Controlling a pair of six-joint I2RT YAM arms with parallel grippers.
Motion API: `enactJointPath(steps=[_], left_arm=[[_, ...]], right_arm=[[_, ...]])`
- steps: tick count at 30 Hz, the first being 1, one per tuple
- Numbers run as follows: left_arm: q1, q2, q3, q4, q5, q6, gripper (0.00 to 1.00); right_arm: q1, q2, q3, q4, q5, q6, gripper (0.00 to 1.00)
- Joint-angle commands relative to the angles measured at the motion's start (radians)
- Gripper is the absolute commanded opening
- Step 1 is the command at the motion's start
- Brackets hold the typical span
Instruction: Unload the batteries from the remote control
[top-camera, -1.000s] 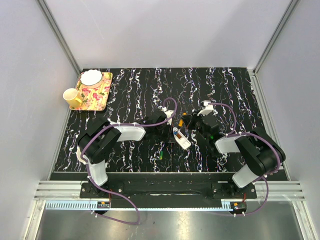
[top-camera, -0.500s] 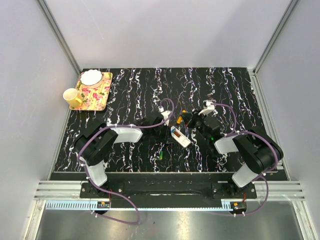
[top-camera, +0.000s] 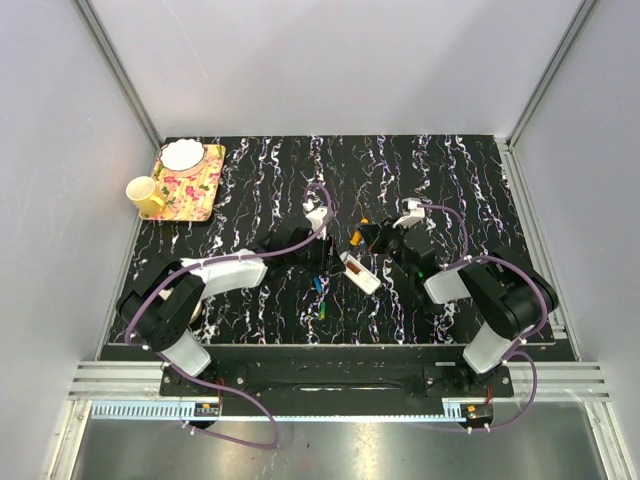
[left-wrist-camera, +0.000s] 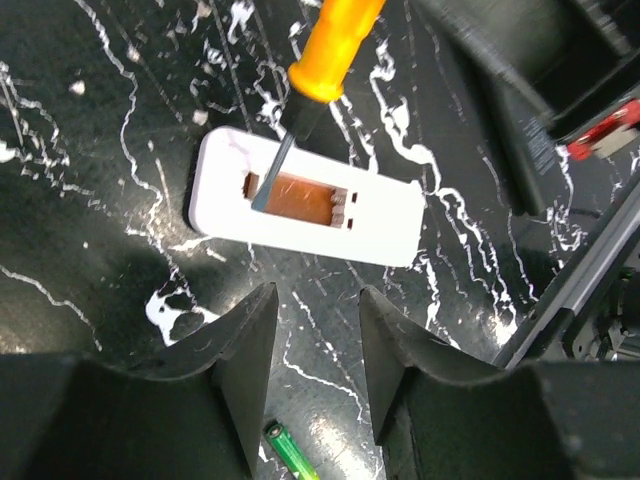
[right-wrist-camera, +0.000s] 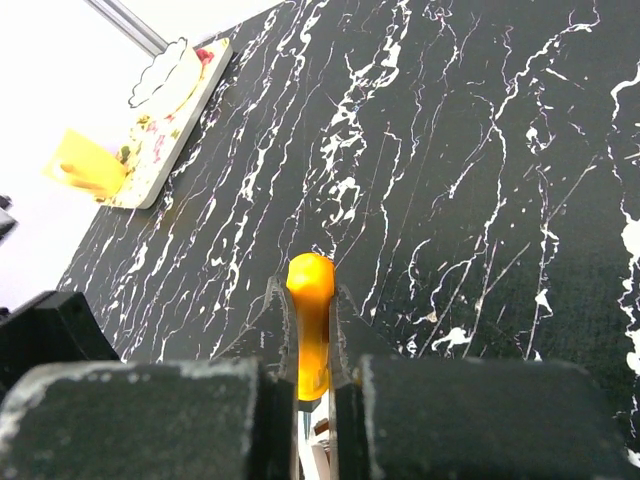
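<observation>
The black worktop (top-camera: 450, 170) carries everything. The left arm (top-camera: 235, 270) reaches out over it. Its jaws are spread apart with nothing between them, and they hang just beside the remote. The right arm (top-camera: 455, 288) has its jaws pinching the orange handle of a screwdriver (right-wrist-camera: 310, 285).

The white remote (left-wrist-camera: 390, 215) lies flat on the worktop between the two arms, with its back open. The thin tip of the screwdriver pokes into one end of the open hole. Inside the hole we see only the bare orange-brown inside (left-wrist-camera: 305, 200), and no battery.

Two batteries lie loose on the worktop near the remote. They are a blue battery (top-camera: 318, 284) and a green battery (top-camera: 325, 309), close to each other.

So we think the job is done. No battery is left to lift out.
</observation>
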Motion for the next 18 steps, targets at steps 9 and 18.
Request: enactJointPath(steps=[9, 18], left_arm=[[0.026, -0.053, -0.049, -0.005, -0.085, 0.036, 0.52], [0.042, -0.242, 0.004, -0.590, -0.697, -0.183, 0.17]], right_arm=[[0.013, -0.132, 0.030, -0.064, 0.011, -0.081, 0.00], [0.012, -0.251, 0.023, -0.179, 0.027, -0.134, 0.00]])
